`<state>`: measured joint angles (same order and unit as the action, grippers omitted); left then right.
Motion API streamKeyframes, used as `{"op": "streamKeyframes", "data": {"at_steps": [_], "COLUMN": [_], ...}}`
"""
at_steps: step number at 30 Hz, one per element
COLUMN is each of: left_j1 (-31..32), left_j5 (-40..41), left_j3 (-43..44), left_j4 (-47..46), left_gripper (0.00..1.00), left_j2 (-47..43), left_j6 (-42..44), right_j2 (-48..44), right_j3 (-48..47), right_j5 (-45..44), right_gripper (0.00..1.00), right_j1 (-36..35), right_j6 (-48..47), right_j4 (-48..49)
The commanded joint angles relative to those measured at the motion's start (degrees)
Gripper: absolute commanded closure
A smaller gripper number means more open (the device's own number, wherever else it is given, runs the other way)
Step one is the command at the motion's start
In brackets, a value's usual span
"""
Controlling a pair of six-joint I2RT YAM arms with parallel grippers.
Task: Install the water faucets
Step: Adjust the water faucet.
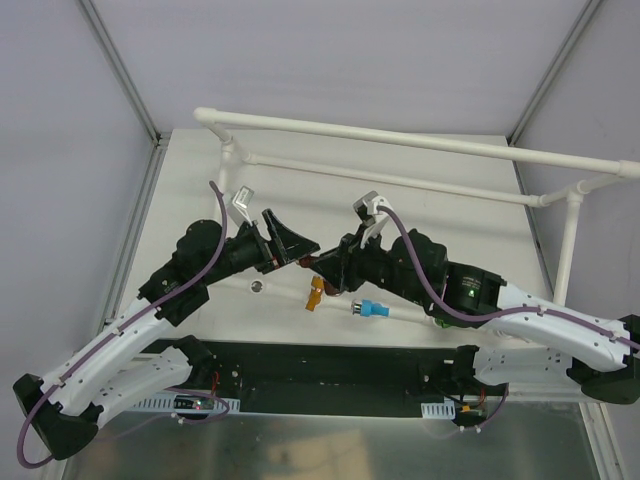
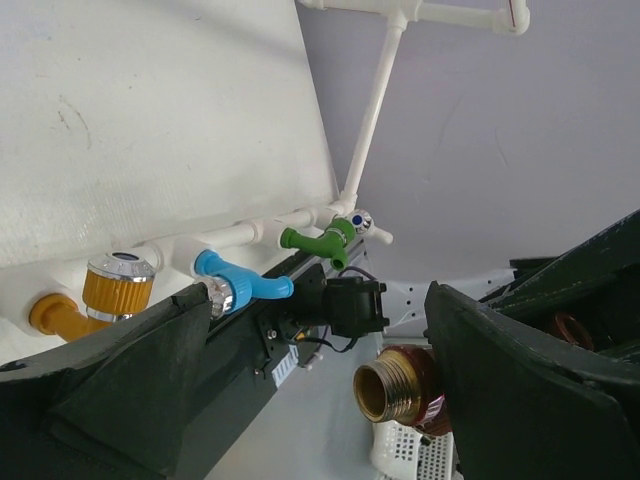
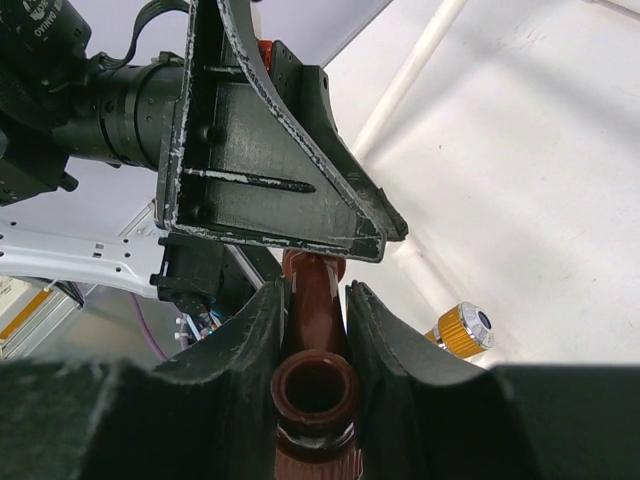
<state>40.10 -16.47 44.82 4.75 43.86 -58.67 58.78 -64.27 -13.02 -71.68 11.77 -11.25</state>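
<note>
From above, the 2 arms meet at mid-table. The left gripper [image 1: 290,243] is spread wide and holds nothing. The right gripper [image 1: 324,266] faces it, pinched on the brown faucet [image 1: 307,262], of which only a sliver shows between the 2 claws. Nearer the bases sit the orange faucet [image 1: 316,293] and the blue faucet [image 1: 375,308]. The white pipe frame [image 1: 400,135] runs along the table's [image 1: 200,180] far edge.

The left wrist view shows its own fingers [image 2: 130,370] far apart. The brown faucet's [image 2: 395,390] brass threaded end sits in the gap, close by the right-hand finger; contact cannot be told. Only here do 3 taps line up along a low white pipe [image 2: 235,237]: orange [image 2: 115,285], blue [image 2: 240,285] and the green faucet [image 2: 320,240].

The right wrist view alone shows the grip. Both fingers [image 3: 250,340] of the right gripper [image 3: 315,300] clamp the brown body [image 3: 315,385], its round opening toward the camera. One left finger [image 3: 270,170] hangs just beyond. The orange knob [image 3: 462,330] lies to the right.
</note>
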Motion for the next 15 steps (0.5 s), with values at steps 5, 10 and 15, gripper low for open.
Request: {"op": "streamKeyframes", "data": {"at_steps": [5,10,15], "left_j1": [0.42,0.33,0.42], "left_j5": [4.86,5.83,4.87], "left_j3": [-0.08,0.27,0.18], "left_j4": [-3.17,-4.49,-4.58], "left_gripper": [0.08,0.17,0.2], "left_j2": [-1.32,-2.11,-2.37], "left_j6": [-11.01,-15.76,-19.19], "right_j2": [0.19,1.42,1.16], "right_j3": [2.83,4.85,7.22], "right_j5": [-4.39,-5.09,-5.88], "right_gripper": [1.0,1.0,1.0], "right_j1": [0.66,0.75,0.66], "right_j6": [0.45,0.18,-0.52], "right_j4": [9.48,13.61,18.79]}}
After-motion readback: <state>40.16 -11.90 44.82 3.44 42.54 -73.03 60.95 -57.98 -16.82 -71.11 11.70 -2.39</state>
